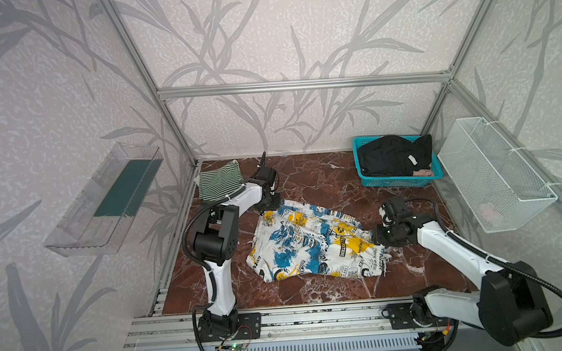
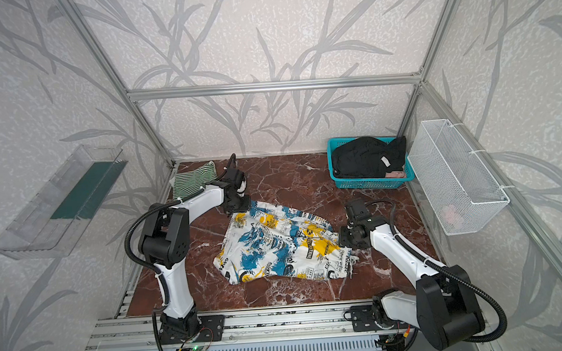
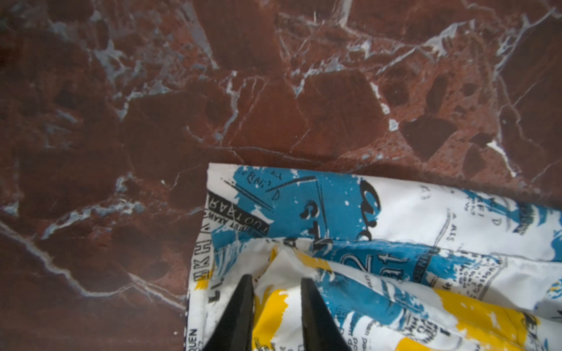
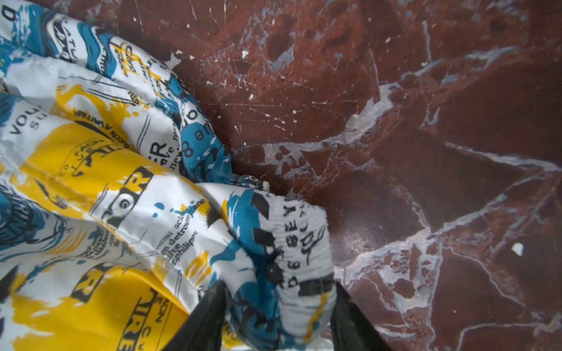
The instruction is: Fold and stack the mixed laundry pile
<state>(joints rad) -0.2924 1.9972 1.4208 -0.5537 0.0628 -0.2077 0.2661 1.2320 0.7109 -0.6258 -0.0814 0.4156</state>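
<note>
We see white shorts (image 1: 314, 244) with blue, yellow and black print, a green-and-white striped cloth (image 1: 220, 183) at ten o'clock, a black cloth (image 1: 389, 158) in a teal basket (image 1: 397, 182), and a red-brown marbled table (image 1: 323, 183).

Both top views look steeply down from above the near edge, sharing the whole table (image 1: 323, 180). Each wrist view looks closely past its own fingers (image 3: 237, 316) (image 4: 203, 322).

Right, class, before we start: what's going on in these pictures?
Two robot arms are working on a printed garment spread on the marble table. The left end effector straddles a raised ridge of cloth at one corner. The right end effector straddles the bunched elastic waistband. Whether either grip is fully tight is unclear. A striped garment lies in the far left corner, and a black garment sits in the teal basket.
</note>
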